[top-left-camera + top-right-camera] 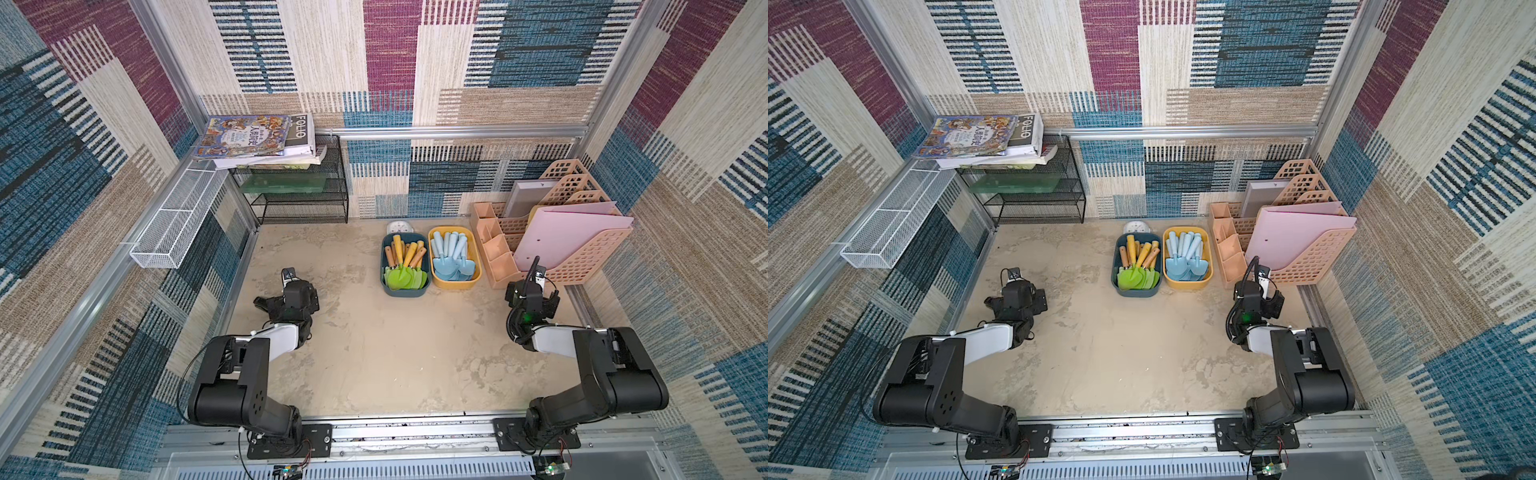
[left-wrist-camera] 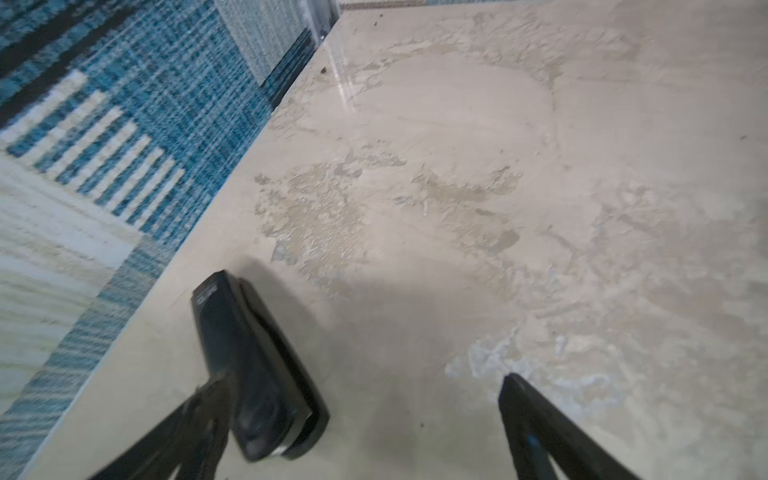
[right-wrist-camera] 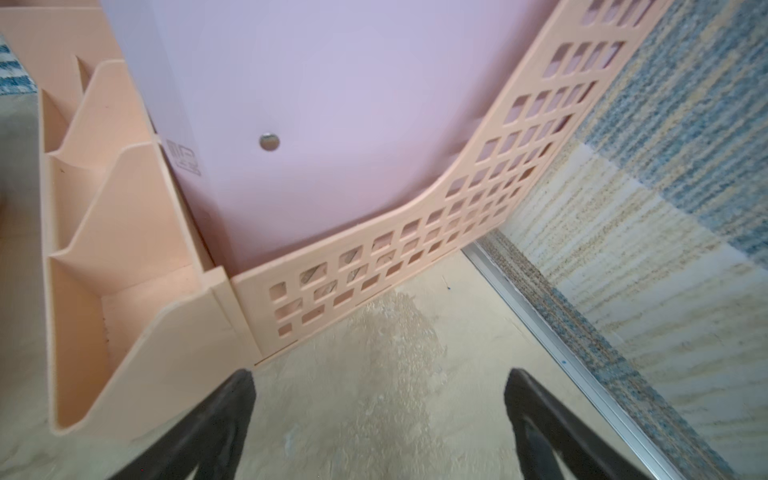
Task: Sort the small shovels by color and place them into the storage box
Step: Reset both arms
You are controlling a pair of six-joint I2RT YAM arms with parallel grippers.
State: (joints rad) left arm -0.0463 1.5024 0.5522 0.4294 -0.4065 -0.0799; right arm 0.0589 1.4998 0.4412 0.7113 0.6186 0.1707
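I judge the sorting finished: the green shovels (image 1: 405,268) all lie in the dark blue box (image 1: 405,292), the pale blue shovels (image 1: 452,259) lie in the yellow box (image 1: 455,284), and no shovel shows on the table (image 1: 374,353). The boxes stand ahead of both hands, nearer the right gripper (image 3: 380,374), on its left side. Every shovel lies lengthwise, blade toward the hands and handle away. The right gripper and the left gripper (image 2: 363,328) are both released, with jaws wide and grasping nothing.

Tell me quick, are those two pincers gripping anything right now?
Left pincer: open, holding nothing.
Right pincer: open, holding nothing.
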